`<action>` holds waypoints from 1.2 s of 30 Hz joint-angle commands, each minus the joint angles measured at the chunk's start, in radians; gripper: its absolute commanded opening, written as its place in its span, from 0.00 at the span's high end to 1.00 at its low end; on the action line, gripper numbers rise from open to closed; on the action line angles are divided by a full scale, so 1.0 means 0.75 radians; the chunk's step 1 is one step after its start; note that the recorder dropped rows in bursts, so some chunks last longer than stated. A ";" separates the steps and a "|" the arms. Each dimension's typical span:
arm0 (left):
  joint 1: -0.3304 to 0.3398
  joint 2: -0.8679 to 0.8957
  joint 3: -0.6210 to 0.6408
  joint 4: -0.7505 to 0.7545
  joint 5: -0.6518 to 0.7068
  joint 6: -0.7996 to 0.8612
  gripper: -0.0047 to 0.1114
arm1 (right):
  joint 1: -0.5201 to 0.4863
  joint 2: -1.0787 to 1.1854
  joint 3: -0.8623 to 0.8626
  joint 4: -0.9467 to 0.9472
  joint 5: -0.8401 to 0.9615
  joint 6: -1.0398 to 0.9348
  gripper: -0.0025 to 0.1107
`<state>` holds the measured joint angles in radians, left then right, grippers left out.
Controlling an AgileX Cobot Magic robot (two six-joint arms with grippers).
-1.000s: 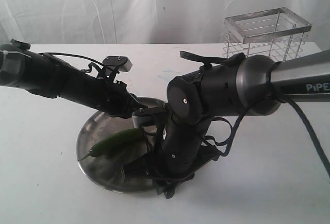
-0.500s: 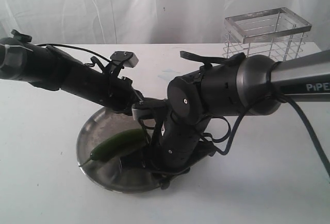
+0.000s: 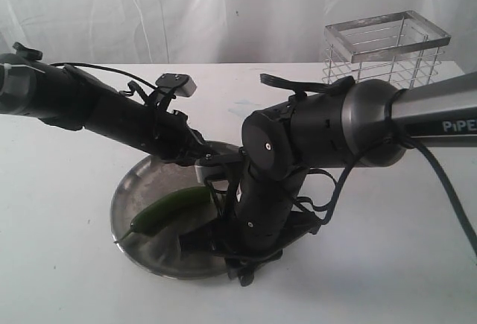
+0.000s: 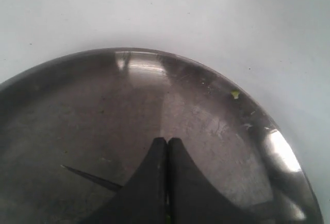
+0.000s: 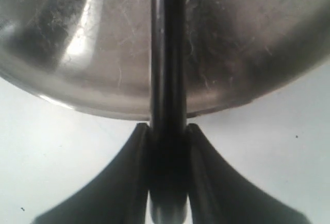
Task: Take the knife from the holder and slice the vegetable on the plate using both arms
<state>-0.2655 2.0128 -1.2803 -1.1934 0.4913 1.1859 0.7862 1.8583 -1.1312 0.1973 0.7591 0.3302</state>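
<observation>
Scratched dull steel plate [image 5: 247, 38], shiny wire holder [image 3: 387, 48], smooth glossy vegetable [image 3: 168, 208]

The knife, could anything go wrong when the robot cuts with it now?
Maybe. The right gripper pinches the knife by its thin handle, so it might twist when pushed down. The left gripper is shut, with no clear hold on the vegetable, which could roll on the smooth plate. The two work close together over it, so the blade might bump the left gripper.
</observation>
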 commanded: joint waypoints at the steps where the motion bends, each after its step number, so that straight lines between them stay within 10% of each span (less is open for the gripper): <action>1: 0.005 0.000 0.002 0.026 0.018 -0.007 0.96 | 0.001 -0.001 0.005 -0.010 -0.016 -0.017 0.98; 36: 0.005 0.000 -0.024 -0.061 0.031 -0.001 0.96 | 0.001 -0.001 0.005 -0.047 -0.184 -0.012 0.98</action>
<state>-0.2655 2.0128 -1.2952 -1.2342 0.4950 1.1859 0.7862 1.8583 -1.1312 0.1757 0.6349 0.3266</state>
